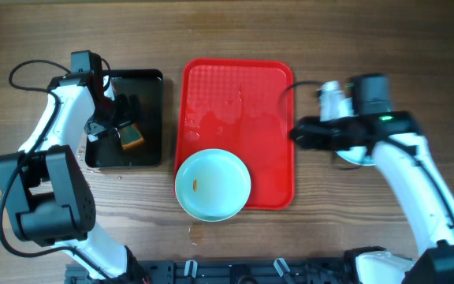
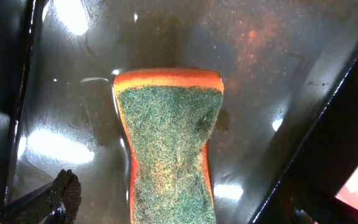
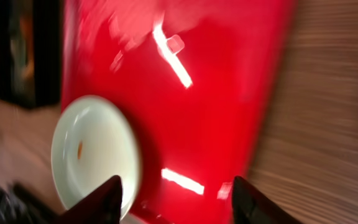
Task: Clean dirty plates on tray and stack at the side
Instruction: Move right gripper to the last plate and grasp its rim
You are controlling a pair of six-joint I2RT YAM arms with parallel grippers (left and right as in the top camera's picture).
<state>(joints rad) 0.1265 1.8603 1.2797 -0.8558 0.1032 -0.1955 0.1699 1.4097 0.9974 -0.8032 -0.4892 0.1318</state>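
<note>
One pale plate (image 1: 213, 184) with a small orange smear lies at the front left of the red tray (image 1: 239, 87), overhanging its front rim. It also shows in the right wrist view (image 3: 95, 155), on the tray's lower left part. My right gripper (image 1: 299, 134) is open and empty at the tray's right rim, its fingers (image 3: 179, 196) about midway along that rim. A pale round rim (image 1: 351, 158), probably another plate, shows under the right arm. My left gripper (image 1: 117, 118) is open over an orange sponge (image 2: 169, 137) with a green scouring face, fingers (image 2: 179, 199) apart from it.
The sponge (image 1: 131, 138) lies in a wet black tray (image 1: 150, 87) left of the red tray; its dark floor fills the left wrist view (image 2: 278, 62). It also shows in the right wrist view (image 3: 23, 56). Bare wooden table surrounds both trays. The right wrist view is blurred.
</note>
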